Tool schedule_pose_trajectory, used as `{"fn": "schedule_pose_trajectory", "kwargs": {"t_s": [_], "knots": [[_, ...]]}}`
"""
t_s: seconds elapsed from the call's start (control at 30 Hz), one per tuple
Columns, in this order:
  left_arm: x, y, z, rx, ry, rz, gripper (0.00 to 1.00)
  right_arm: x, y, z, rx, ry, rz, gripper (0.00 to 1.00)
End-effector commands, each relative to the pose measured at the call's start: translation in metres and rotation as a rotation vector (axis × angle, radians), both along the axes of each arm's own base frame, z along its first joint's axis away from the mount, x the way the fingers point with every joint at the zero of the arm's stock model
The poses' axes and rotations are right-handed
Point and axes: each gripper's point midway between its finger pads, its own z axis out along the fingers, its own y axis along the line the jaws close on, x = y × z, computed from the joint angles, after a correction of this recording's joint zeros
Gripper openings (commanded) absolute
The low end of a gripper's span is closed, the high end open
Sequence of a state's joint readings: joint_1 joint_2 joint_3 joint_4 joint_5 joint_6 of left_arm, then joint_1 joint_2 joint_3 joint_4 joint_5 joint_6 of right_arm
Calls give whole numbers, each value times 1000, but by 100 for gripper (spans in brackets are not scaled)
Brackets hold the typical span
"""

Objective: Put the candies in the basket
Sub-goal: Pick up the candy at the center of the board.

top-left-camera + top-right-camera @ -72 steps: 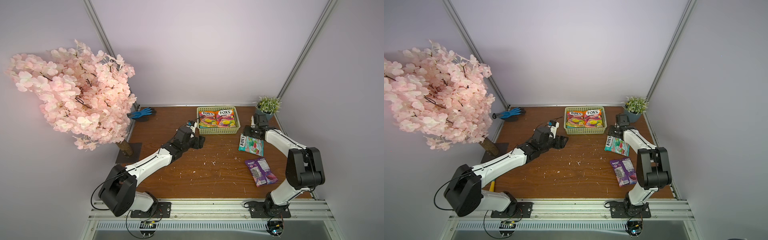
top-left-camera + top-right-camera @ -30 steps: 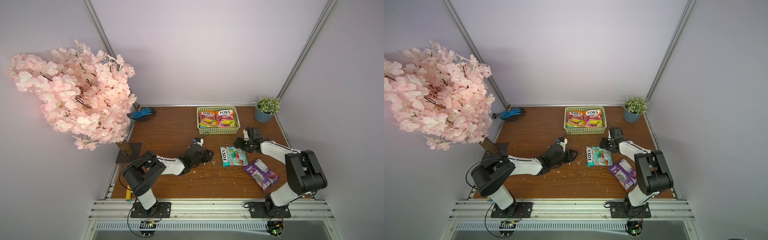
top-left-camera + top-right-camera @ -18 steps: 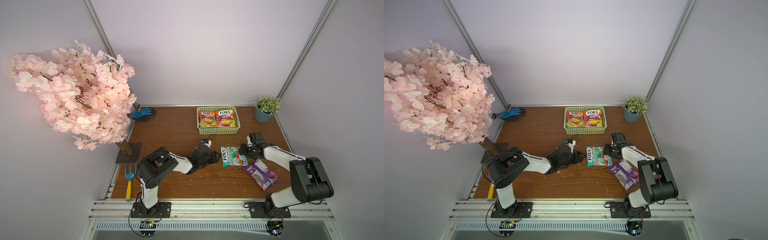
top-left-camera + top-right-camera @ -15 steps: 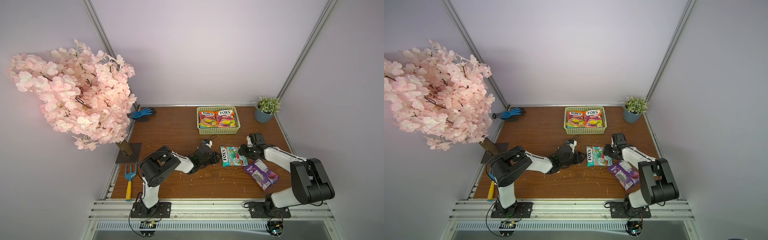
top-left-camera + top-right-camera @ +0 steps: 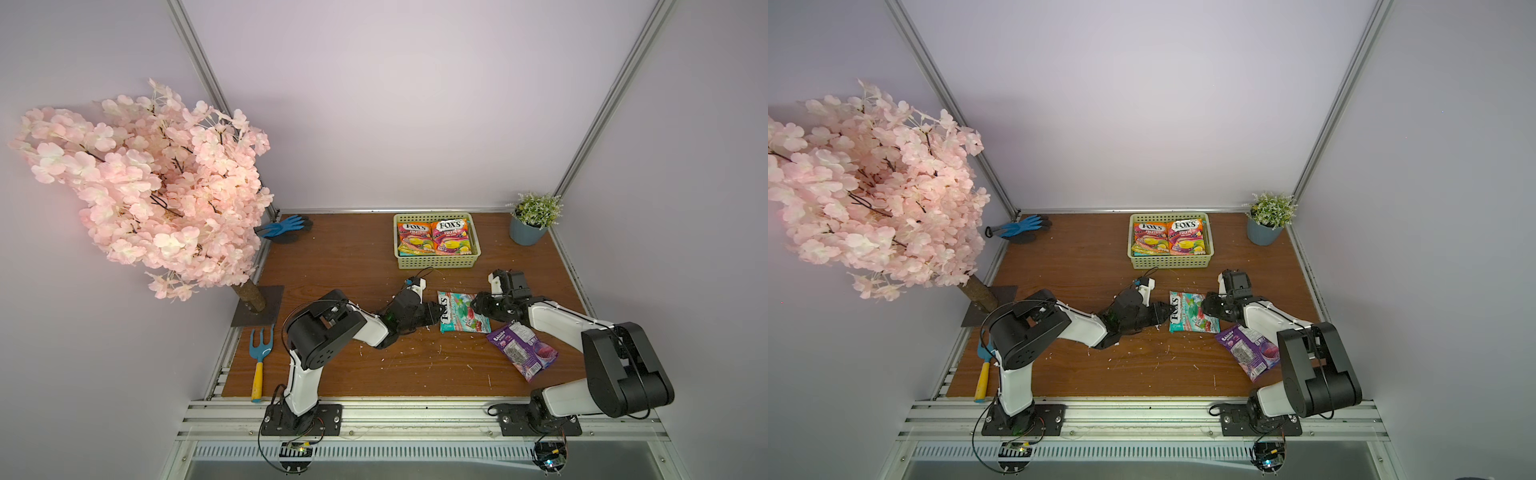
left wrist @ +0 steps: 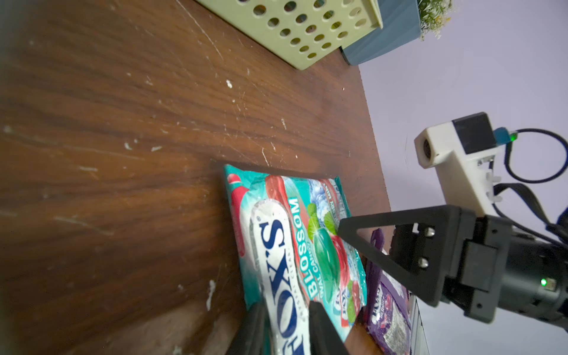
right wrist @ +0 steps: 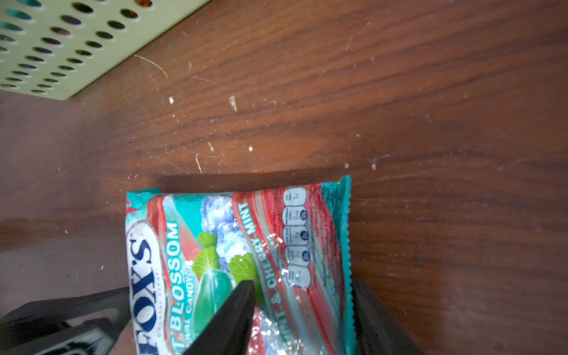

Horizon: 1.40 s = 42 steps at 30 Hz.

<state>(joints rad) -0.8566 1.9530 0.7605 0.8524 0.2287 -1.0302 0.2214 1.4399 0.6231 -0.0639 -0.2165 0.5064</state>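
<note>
Left wrist view: the teal candy bag (image 6: 295, 246) lies flat on the wooden table (image 6: 123, 184), printed front up, in front of the basket and apart from it. The left gripper (image 6: 289, 333) straddles the bag's "FOX'S" end, one finger on each side of the white logo with a narrow gap between them. The jaws do not pinch the film yet. At the opposite end, one fingertip (image 6: 344, 229) of the right gripper rests on the printed face.

Right wrist view: the right gripper (image 7: 304, 295) stands roughly half open. One finger lies over the bag's middle and the other sits just beyond the serrated edge (the film between them is flat, not bunched).

In both top views the two arms meet at this bag from either side. A purple candy bag (image 5: 521, 349) lies on the table just beside the teal bag, next to the right forearm. The basket (image 5: 436, 261) stands near the back wall and holds two orange candy bags (image 5: 415, 237) side by side. A plant pot (image 5: 525, 232) stands in the back right corner. A blue glove (image 5: 282, 226), a blossom tree (image 5: 145, 187) and a hand fork (image 5: 259, 353) occupy the left side.
</note>
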Motion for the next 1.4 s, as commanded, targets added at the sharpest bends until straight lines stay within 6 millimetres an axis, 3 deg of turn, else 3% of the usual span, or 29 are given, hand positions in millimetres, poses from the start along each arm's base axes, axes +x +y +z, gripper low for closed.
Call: {"fn": "schedule_pose_trajectory", "kwargs": {"t_s": [0.0, 0.17, 0.33, 0.6, 0.83, 0.97, 1.07, 1.23, 1.37], "knots": [[-1, -9, 6, -40, -10, -21, 27, -18, 5, -9, 22, 68, 12, 56], [0, -10, 5, -45, -8, -21, 30, -19, 5, -10, 28, 63, 13, 56], [1, -7, -10, -33, 36, -6, 30, -20, 5, -12, 25, 65, 14, 56], [7, -6, -6, -44, 34, -12, 0, -18, 5, -6, 19, 42, 20, 56], [13, 10, 5, -20, 43, 40, 0, -18, 8, 1, 6, 12, 59, 57], [18, 22, 16, 105, 8, 55, 0, -11, 4, 26, -22, -61, 45, 59], [12, 29, 10, 207, 35, 30, 0, -7, -1, 38, -42, -112, 21, 62], [3, 47, -1, 257, 54, 46, 0, -11, 7, 29, -12, -90, 65, 65], [7, 47, 13, 255, 4, 45, 0, -15, 18, 21, 10, -62, 94, 64]]}}
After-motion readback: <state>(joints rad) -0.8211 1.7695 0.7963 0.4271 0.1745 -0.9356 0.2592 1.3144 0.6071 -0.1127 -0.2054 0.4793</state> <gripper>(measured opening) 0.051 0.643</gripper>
